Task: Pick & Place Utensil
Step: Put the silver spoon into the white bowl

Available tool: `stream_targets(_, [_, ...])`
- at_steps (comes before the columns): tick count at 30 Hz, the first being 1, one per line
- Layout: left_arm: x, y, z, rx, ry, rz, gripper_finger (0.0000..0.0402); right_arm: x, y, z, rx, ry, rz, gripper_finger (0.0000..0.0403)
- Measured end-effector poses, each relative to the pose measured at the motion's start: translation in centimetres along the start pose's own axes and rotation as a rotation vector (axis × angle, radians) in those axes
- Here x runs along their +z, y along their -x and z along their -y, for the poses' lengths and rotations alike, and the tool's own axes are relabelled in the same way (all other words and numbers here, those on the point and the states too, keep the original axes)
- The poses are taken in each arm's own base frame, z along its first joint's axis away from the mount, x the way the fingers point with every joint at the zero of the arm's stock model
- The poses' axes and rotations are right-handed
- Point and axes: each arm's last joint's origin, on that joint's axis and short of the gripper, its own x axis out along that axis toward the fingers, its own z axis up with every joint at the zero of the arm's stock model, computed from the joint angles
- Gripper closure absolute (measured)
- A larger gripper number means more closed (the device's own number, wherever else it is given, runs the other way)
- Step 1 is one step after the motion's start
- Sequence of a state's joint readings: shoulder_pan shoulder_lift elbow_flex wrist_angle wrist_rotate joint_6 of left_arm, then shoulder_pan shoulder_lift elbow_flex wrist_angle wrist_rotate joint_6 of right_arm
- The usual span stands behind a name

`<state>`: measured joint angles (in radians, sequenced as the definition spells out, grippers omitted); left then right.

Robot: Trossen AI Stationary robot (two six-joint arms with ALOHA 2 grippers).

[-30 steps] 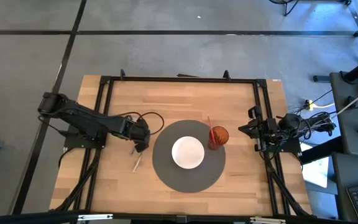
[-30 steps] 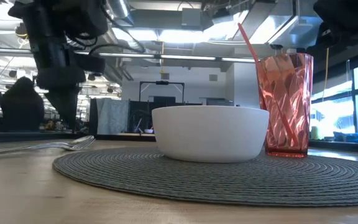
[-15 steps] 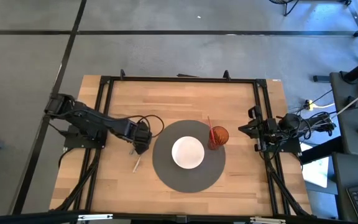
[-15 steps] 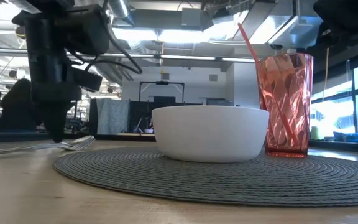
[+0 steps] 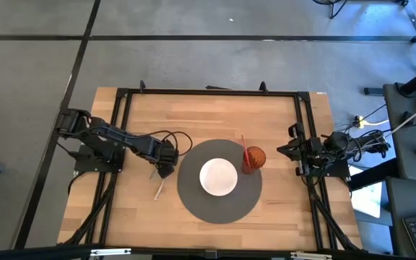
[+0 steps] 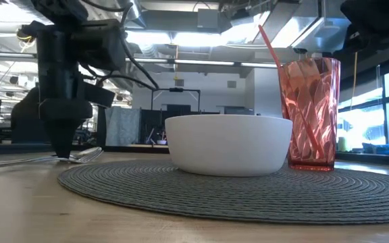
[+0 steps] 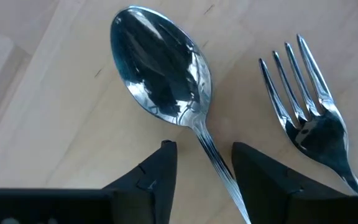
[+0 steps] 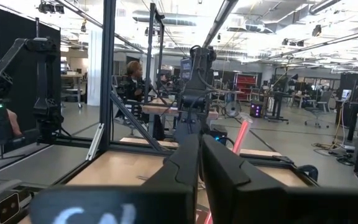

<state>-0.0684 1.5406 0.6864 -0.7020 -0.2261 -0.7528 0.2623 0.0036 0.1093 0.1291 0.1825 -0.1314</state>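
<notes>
- Two dark, almost black arms are seen, each built from several jointed segments.
- A black cable is looped in an arc beside the left gripper [image 5: 163,170].
- The left gripper's fingers [image 7: 160,177] are shown as matte black, angular wedges.
- The right gripper [image 8: 201,163] is formed by two smooth black fingers with flat faces.
- Black cables are bundled at the right arm's base.

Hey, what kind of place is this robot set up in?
Probably a robotics lab or workshop: bare ceiling ducts overhead, black metal frames around other work tables, and a person at a station behind.
</notes>
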Motion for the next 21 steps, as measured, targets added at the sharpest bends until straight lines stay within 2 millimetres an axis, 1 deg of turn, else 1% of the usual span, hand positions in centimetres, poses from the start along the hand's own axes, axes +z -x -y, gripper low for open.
stream_targets(3, [0.01,-0.03,-0.01,-0.003,-0.003,0.000,0.0278,0.00,0.00,0.00,0.000,0.000,0.000,0.0382])
stream_targets(8, [0.09,-0.07,0.09,-0.014,0.001,0.010,0.0345,0.00,0.00,0.00,0.000,0.000,0.000,0.0382])
stream_targets(11, [0.26,-0.12,0.23,-0.014,-0.041,0.040,0.0382,0.00,0.00,0.00,0.000,-0.002,0.000,0.0382])
stream_targets(13, [0.22,-0.12,0.34,0.000,-0.062,0.065,0.0390,0.00,0.00,0.00,0.000,-0.009,0.000,0.0382])
stream_targets(17, [0.17,-0.08,0.41,0.036,-0.071,0.116,0.0387,0.00,0.00,0.00,0.000,-0.010,0.000,0.0382])
stream_targets(21, [0.27,0.78,0.30,0.091,-0.098,0.200,0.0393,-0.01,0.00,0.00,0.000,-0.011,-0.001,0.0382])
